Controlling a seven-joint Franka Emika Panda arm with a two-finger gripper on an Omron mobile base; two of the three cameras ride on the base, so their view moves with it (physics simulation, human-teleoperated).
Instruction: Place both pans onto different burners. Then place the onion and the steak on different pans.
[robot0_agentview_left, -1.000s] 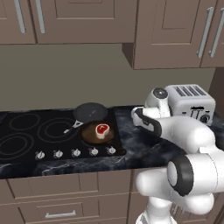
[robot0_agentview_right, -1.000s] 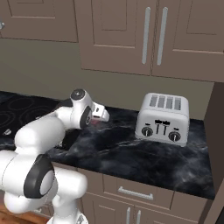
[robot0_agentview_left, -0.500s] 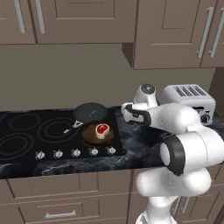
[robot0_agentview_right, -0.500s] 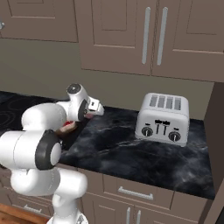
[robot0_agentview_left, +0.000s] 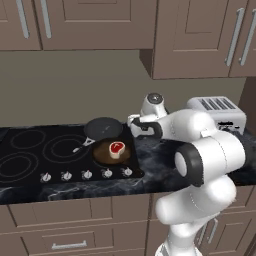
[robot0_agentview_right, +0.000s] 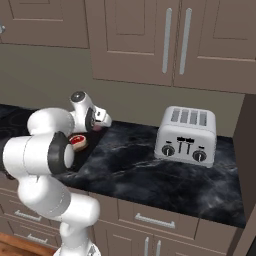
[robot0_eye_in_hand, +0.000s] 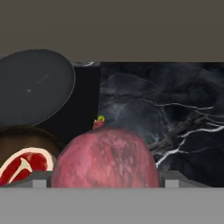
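Onion (robot0_eye_in_hand: 105, 158) clamped between jaws, carried above marbled tabletop (robot0_eye_in_hand: 175, 113) just beside cooktop. Round, firm, light, smooth-skinned; likely slippery, so grip across widest middle. Steak (robot0_agentview_left: 117, 148) on brown pan (robot0_agentview_left: 102, 154); dark pan (robot0_agentview_left: 103, 128) free.

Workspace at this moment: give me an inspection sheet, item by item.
Surface: black cooktop set in a dark marble counter.
Job's things: grey pan and brown pan on separate burners; steak in the brown pan; onion at the fingertips, grey pan bare.
Clutter: toaster on the counter.
Grippers: gripper shut on the onion, beside the pans.
Cables: nothing seen.
Surroundings: brown cabinets above, drawers below.
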